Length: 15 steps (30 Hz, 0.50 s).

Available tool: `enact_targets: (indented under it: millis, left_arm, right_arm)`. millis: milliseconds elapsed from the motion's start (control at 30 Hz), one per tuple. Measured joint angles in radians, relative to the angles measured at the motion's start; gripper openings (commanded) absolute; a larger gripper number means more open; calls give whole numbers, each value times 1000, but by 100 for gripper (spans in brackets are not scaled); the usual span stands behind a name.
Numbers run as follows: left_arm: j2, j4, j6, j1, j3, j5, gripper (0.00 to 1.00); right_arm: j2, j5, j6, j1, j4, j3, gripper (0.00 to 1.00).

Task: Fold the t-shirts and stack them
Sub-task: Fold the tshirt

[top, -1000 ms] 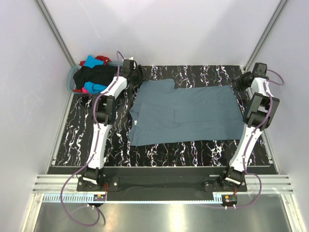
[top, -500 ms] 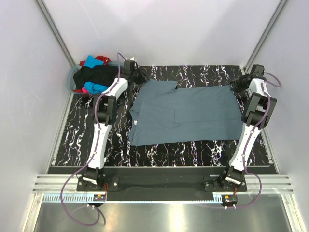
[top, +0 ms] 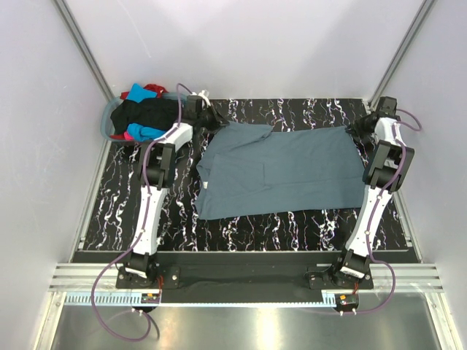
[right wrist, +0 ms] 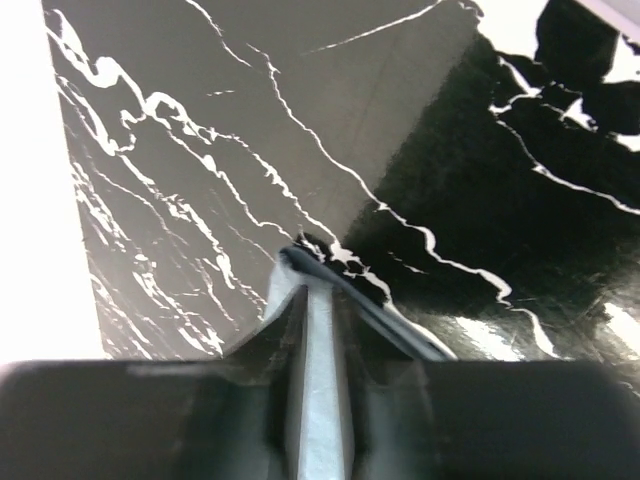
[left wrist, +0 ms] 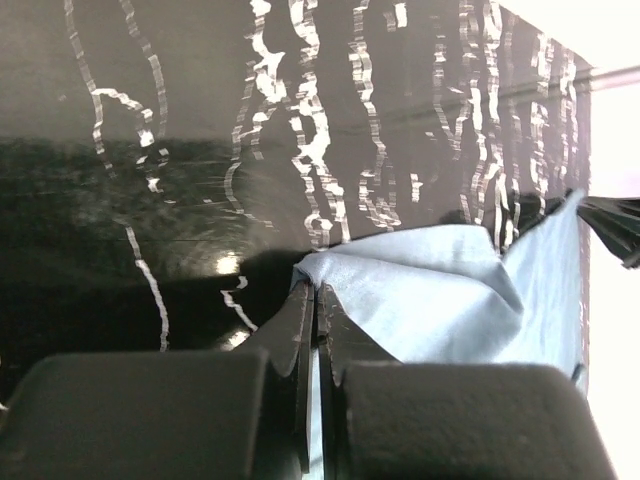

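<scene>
A slate blue-grey t-shirt lies spread flat on the black marbled table. At its far left corner, my left gripper is shut on a raised pinch of the cloth; the left wrist view shows the jaws pressed together with the fabric bunched at their tips. My right gripper sits at the far right corner. In the right wrist view its jaws hold the shirt's hem, with cloth filling the narrow gap between the fingers.
A round grey-blue basket stands at the far left corner, holding black, turquoise, red and pink t-shirts. White walls with metal frame posts close in the back and both sides of the table.
Both grippers have closed on the shirt's far corners. The left one shifted slightly right and the cloth at the far left corner now bunches up.
</scene>
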<state>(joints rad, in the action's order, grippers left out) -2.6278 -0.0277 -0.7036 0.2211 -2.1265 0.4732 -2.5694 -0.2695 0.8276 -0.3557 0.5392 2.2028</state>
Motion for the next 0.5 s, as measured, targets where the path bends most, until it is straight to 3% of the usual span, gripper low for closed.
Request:
enact_targets:
  millis: [100,200,367,500]
  left_arm:
    - [38,1,11,0,19,18,0]
    - [95,10,18,0,42,34,0]
    - [162,34,18,0,42,64,0]
    - [181,37,21,0,42,76,0]
  right_arm:
    - [-6,8,-4,0,18,6,3]
    - [-8,11,-9,1,24,11,1]
    - [-9,2,-21,1,26,17,18]
    - [-9,-9,-63,1,11,19,25]
